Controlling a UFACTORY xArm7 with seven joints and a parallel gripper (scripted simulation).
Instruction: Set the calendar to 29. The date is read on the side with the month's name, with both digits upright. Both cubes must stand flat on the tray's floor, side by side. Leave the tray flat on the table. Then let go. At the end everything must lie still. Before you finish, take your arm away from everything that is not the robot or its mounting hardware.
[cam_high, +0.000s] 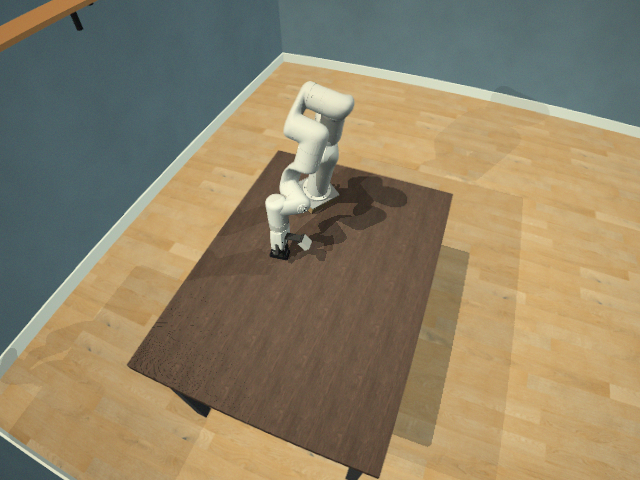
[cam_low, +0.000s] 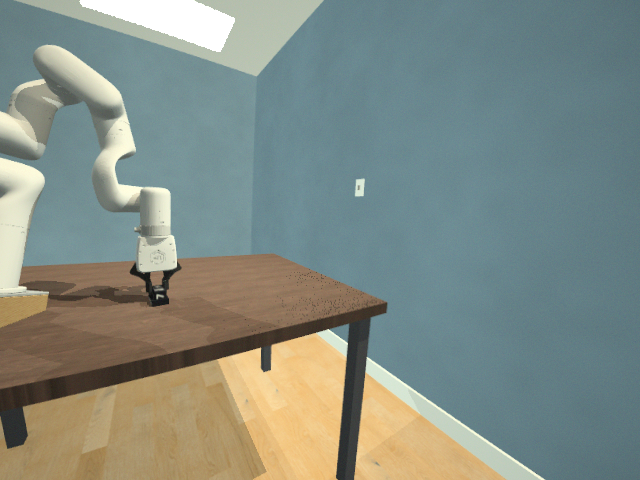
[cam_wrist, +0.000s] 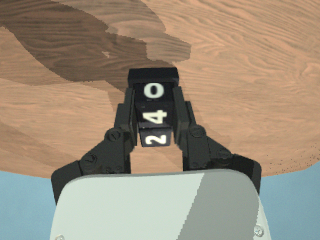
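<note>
My gripper (cam_wrist: 154, 99) points straight down at the table, near the robot's base, and is shut on a small black calendar cube (cam_wrist: 154, 120). In the wrist view the cube shows a white 4, with a 2 on the face nearer the camera. A black piece with a white 0 (cam_wrist: 154, 90) lies right beyond it and touches it. I cannot tell whether this piece is the second cube or part of the tray. In the top and exterior views the gripper (cam_high: 279, 253) (cam_low: 158, 297) has its fingertips at the table top, around the cube (cam_low: 159, 298). No separate tray or month name shows.
The robot's base (cam_high: 320, 198) stands on a tan plate close behind the gripper. The dark wooden table (cam_high: 310, 310) stretches far to the front and right. Its edge (cam_low: 330, 320) is well away from the gripper.
</note>
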